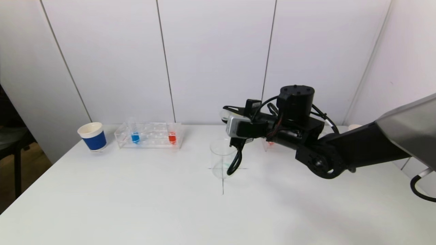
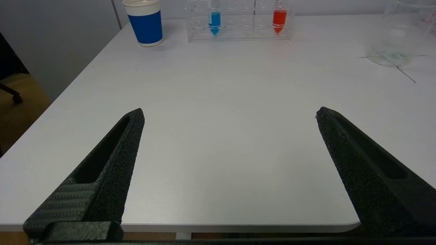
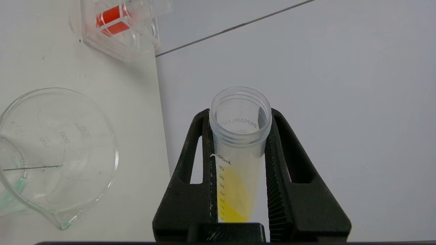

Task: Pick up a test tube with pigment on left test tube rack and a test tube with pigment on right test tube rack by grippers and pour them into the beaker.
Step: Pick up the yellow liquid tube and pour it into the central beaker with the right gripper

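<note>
My right gripper (image 1: 230,111) (image 3: 240,113) is shut on a clear test tube (image 3: 238,163) holding yellow pigment. The tube lies tilted, its open mouth (image 1: 223,114) just above and behind the glass beaker (image 1: 223,158) (image 3: 85,136). The yellow liquid stays in the tube's lower part, and I see no stream. The beaker has a faint greenish film at its bottom. The left test tube rack (image 1: 150,135) (image 2: 238,23) holds a blue tube (image 1: 135,136) (image 2: 214,22) and a red tube (image 1: 172,137) (image 2: 279,20). My left gripper (image 2: 230,114) hangs open and empty at the table's front edge, outside the head view.
The right test tube rack (image 3: 136,37) with a red tube (image 3: 110,18) stands behind the right arm, mostly hidden in the head view. A blue-and-white paper cup (image 1: 92,136) (image 2: 146,23) sits left of the left rack. Another cup's rim (image 1: 354,127) shows at the far right.
</note>
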